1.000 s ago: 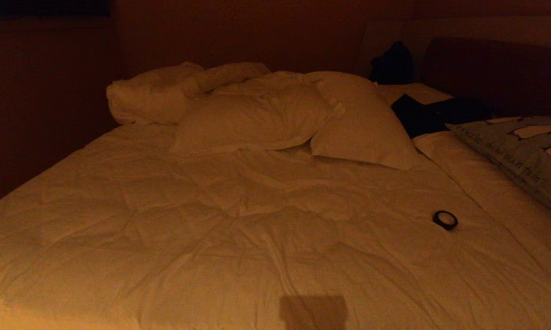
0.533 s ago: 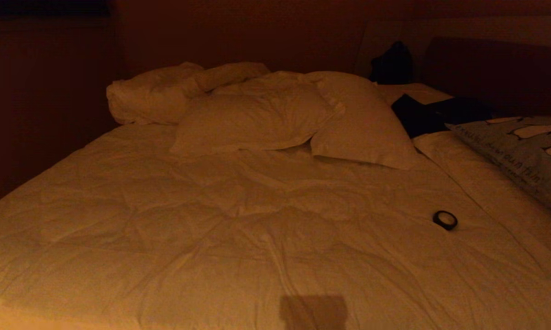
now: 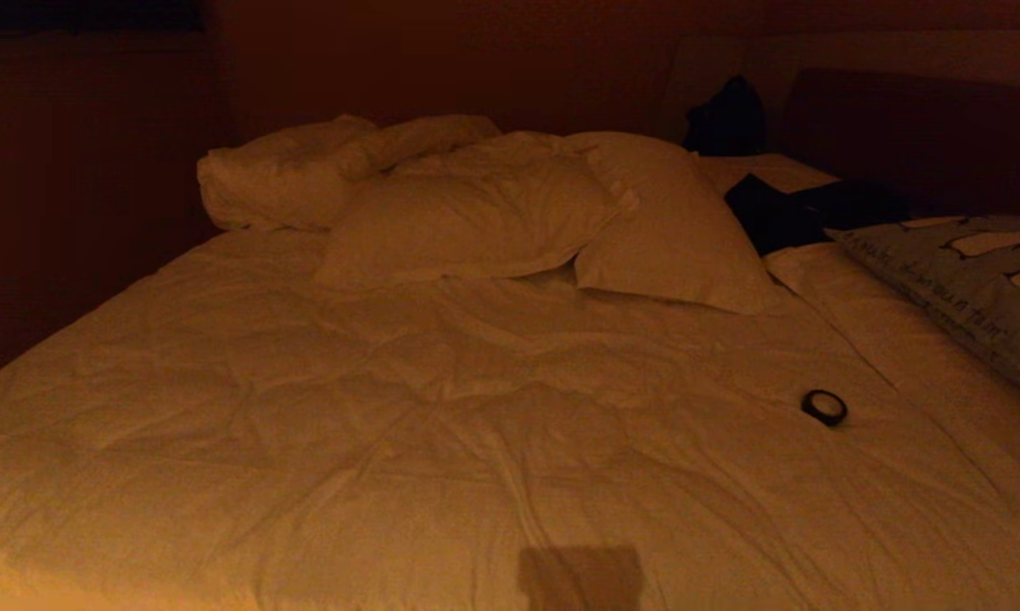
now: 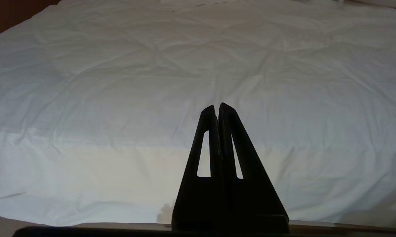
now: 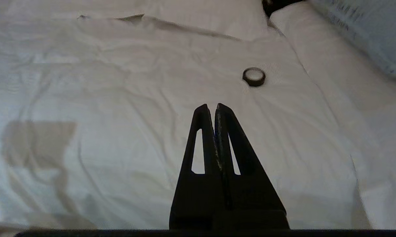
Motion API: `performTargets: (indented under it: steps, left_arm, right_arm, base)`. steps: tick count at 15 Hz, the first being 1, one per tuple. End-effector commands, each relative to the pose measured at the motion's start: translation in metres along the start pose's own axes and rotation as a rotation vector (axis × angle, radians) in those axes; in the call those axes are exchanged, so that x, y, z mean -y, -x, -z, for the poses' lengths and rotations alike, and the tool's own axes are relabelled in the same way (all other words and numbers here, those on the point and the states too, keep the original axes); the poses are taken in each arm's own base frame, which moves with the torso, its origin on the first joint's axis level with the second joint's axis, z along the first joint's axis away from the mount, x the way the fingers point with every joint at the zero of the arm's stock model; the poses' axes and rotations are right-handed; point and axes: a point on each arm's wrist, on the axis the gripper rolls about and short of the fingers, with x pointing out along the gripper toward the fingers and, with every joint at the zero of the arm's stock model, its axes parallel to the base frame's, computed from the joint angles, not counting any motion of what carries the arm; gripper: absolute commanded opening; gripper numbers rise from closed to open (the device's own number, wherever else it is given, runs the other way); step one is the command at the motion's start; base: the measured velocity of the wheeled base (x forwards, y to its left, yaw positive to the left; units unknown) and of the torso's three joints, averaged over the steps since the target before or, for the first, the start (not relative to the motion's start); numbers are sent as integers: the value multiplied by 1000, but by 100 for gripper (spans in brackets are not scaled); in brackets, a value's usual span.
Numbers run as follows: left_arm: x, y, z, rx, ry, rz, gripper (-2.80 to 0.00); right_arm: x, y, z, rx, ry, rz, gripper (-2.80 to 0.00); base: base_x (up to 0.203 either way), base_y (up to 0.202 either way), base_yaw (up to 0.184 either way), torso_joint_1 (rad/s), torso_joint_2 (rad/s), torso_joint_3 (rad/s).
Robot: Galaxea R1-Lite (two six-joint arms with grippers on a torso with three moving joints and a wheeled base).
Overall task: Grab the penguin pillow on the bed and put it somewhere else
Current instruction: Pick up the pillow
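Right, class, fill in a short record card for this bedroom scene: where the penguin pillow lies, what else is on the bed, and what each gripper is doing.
penguin pillow: on the bed's right side, near the headboard, cut off by the view's edge
bed: wrinkled cream duvet
white pillows: piled at the far end
small dark ring: alone on the duvet, apart from the penguin pillow
left gripper: shut, empty, above bare duvet
right gripper: shut, empty, pointing toward the ring
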Motion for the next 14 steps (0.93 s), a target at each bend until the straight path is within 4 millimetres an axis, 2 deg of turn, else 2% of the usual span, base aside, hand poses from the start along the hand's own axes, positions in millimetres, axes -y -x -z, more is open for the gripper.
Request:
performTargets:
  steps: [1, 6, 9, 14]
  left_arm:
    - [0, 0, 1, -3, 0, 0, -280]
    - [0, 0, 1, -3, 0, 0, -280]
    - [0, 0, 1, -3, 0, -1, -280]
    - [0, 0, 1, -3, 0, 0, -280]
  right_arm:
    - [0, -1, 1, 21, 11, -4, -280]
    - [0, -1, 3, -3, -3, 11, -280]
    - [0, 0, 14, -116, -8, 43, -280]
    - [0, 0, 14, -105, -19, 44, -280]
  base:
    - [0, 0, 0, 0, 0, 0]
    - [0, 0, 0, 0, 0, 0]
    - [0, 0, 0, 0, 0, 0]
    - [0, 0, 0, 0, 0, 0]
